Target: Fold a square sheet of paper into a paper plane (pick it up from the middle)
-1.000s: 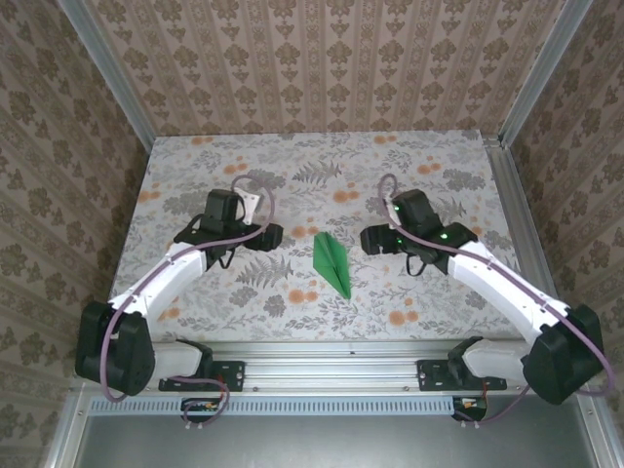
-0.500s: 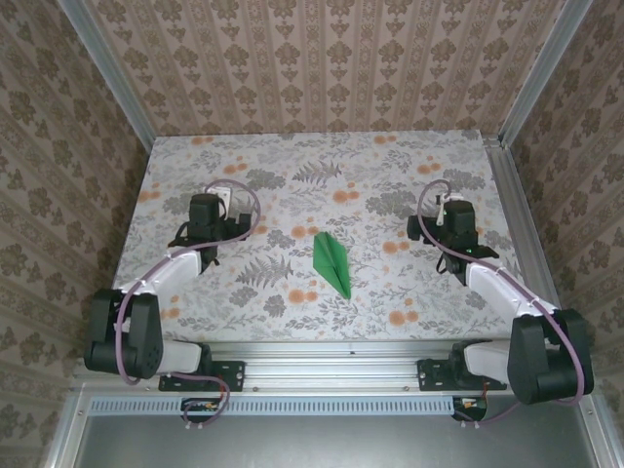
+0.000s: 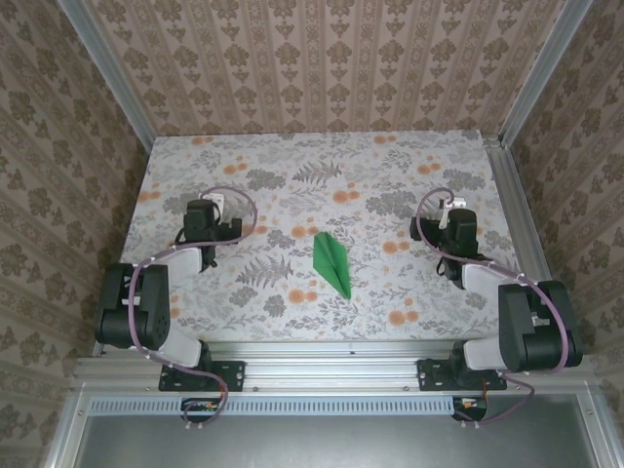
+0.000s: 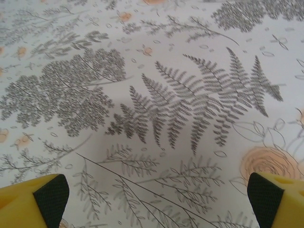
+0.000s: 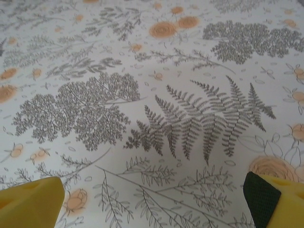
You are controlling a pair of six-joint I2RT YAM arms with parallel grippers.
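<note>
The green paper plane [image 3: 331,263], a slim pointed dart folded from the square sheet of paper, lies flat on the flowered table, its tip toward the near right. Nothing touches it. My left gripper [image 3: 209,213] is well off to its left, held out over the cloth and pointing inward. My right gripper [image 3: 455,214] is just as far off to its right. In the left wrist view the left gripper [image 4: 156,195] stands open, its yellow fingertips [image 4: 49,194] wide apart over bare cloth. The right gripper [image 5: 152,202] in the right wrist view is open too, with nothing between its fingertips [image 5: 264,199].
The table [image 3: 322,185] has a fern-and-flower cloth and is walled in by patterned panels at the back and both sides. An aluminium rail [image 3: 331,356] with the arm bases runs along the near edge.
Both arms have pulled back from beside the plane and folded toward the table's sides. The plane has stayed where it was.
</note>
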